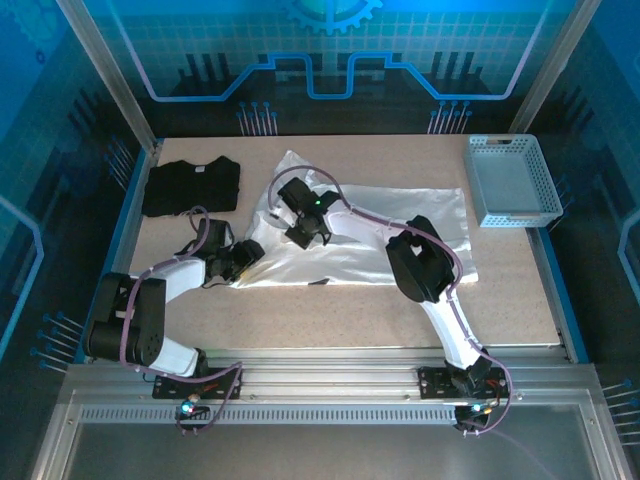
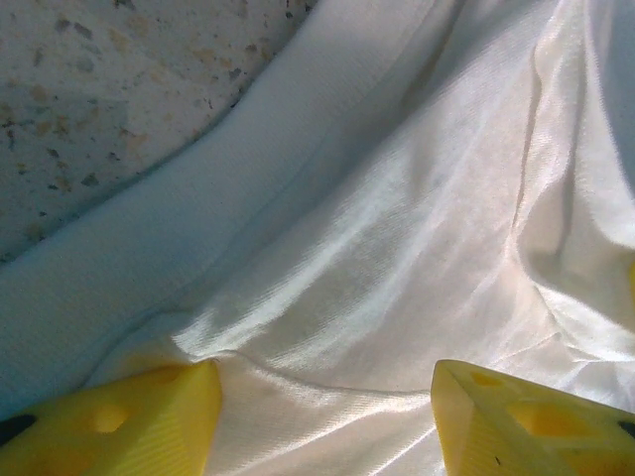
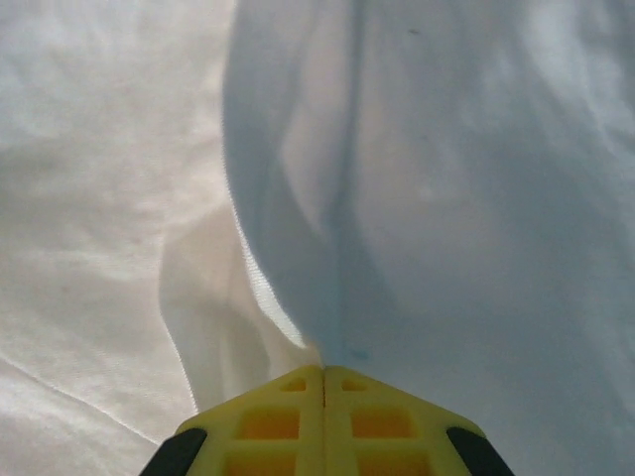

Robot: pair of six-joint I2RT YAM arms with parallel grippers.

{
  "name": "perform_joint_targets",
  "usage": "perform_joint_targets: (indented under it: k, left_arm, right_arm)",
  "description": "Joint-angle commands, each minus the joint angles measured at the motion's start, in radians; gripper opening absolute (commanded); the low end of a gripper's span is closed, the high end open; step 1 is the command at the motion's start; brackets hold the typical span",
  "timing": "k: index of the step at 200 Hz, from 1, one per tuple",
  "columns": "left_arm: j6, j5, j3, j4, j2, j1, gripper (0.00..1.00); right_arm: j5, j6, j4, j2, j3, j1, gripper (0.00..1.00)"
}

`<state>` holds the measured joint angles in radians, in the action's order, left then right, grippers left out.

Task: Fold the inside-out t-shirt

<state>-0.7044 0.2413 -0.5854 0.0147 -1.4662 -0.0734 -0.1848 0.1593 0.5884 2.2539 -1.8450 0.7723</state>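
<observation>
Beneath right claw [image 1: 301,233], t-shirt [image 1: 440,205] partly hidden.

The t-shirt [image 1: 400,225] is thin white cloth with a slight silky sheen. The table [image 1: 520,290] looks speckled, grainy and matt. The black shirt [image 1: 190,185] is dull cloth, the basket [image 1: 512,180] grey plastic lattice, the fingers [image 2: 149,426] matt yellow plastic, the rail [image 1: 330,385] brushed metal.
</observation>
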Motion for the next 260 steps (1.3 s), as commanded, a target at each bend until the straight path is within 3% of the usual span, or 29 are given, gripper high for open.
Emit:
perform_joint_targets:
  k: [1, 55, 100, 124, 176, 207, 229, 260]
  left_arm:
    - [0.027, -0.011, 0.042, 0.041, -0.025, 0.011, 0.6]
    - [0.034, -0.012, 0.041, 0.042, -0.028, 0.012, 0.6]
    - [0.039, -0.014, 0.026, 0.055, -0.022, 0.012, 0.61]
    - [0.04, -0.011, 0.012, 0.067, -0.014, 0.011, 0.61]
    - [0.039, -0.038, -0.003, 0.12, 0.113, 0.011, 0.61]
    - [0.072, -0.072, -0.043, 0.056, 0.176, 0.001, 0.61]
    - [0.173, -0.102, -0.138, 0.005, 0.103, -0.037, 0.61]
    - [0.351, -0.149, -0.383, 0.108, -0.11, -0.092, 0.61]
  right_arm:
    - [-0.028, -0.107, 0.07, -0.014, -0.039, -0.038, 0.0]
    - [-0.068, -0.345, 0.255, 0.067, -0.215, -0.166, 0.01]
    - [-0.054, -0.405, 0.303, 0.103, -0.297, -0.216, 0.33]
    - [-0.031, -0.389, 0.314, 0.078, -0.286, -0.225, 0.43]
    - [0.064, -0.339, 0.21, -0.186, 0.048, -0.207, 0.5]
    - [0.081, -0.349, 0.153, -0.325, 0.256, -0.218, 0.5]
    - [0.085, -0.354, 0.136, -0.388, 0.351, -0.233, 0.5]
    - [0.088, -0.353, 0.121, -0.452, 0.437, -0.259, 0.5]
